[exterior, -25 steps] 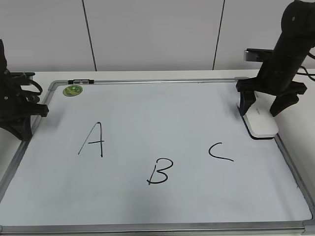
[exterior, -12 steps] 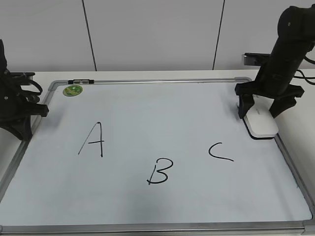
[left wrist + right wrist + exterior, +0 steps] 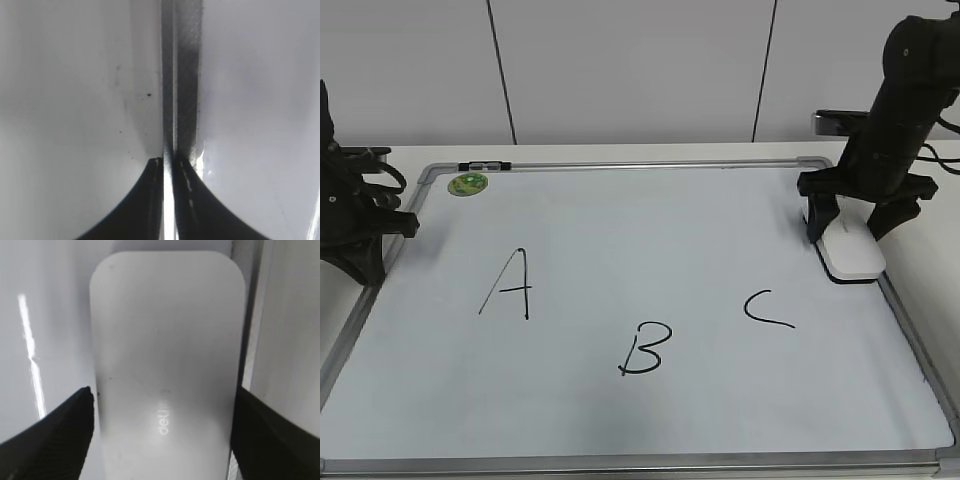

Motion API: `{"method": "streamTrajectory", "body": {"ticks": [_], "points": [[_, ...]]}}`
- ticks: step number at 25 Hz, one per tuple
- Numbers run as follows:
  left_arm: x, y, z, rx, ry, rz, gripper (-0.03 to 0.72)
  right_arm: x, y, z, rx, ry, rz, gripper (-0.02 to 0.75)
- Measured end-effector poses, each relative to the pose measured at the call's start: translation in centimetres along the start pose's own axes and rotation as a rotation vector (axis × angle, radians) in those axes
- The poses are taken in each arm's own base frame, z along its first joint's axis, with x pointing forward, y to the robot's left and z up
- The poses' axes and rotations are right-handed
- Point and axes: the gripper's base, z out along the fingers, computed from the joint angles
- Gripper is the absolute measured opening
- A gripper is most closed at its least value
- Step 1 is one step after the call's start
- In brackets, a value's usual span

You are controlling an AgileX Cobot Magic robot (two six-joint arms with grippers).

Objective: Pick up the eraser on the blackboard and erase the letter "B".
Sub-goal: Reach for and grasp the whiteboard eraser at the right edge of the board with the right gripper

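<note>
The white eraser (image 3: 852, 253) lies flat at the right edge of the blackboard (image 3: 650, 230). It fills the right wrist view (image 3: 167, 350). My right gripper (image 3: 855, 220) is open and straddles the eraser's far end, one finger on each side (image 3: 162, 405). The black letter "B" (image 3: 646, 349) sits low in the board's middle, between "A" (image 3: 509, 285) and "C" (image 3: 767, 308). My left gripper (image 3: 360, 225) rests at the board's left frame; its fingers are shut and empty (image 3: 167, 165).
A round green magnet (image 3: 468, 183) sits at the board's top left corner, next to a small black marker piece (image 3: 485, 164) on the frame. The silver frame (image 3: 910, 330) runs just right of the eraser. A white wall stands behind.
My right gripper has come down and slightly back over the eraser's far end, its fingers now lower beside it. The eraser and left arm have not moved.
</note>
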Motion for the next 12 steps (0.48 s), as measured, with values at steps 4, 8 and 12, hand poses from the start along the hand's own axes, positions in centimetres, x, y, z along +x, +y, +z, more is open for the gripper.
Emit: {"method": "streamTrajectory", "body": {"ticks": [4,8,12], "points": [[0.0,0.0,0.0,0.0,0.0,0.0,0.029,0.0,-0.01,0.1,0.0,0.002,0.0,0.574],[0.0,0.0,0.0,0.0,0.0,0.0,0.029,-0.01,-0.03,0.21,0.002,0.004,0.0,0.543],[0.0,0.0,0.0,0.0,0.0,0.0,0.029,-0.07,-0.02,0.32,0.0,0.009,0.0,0.536]]}}
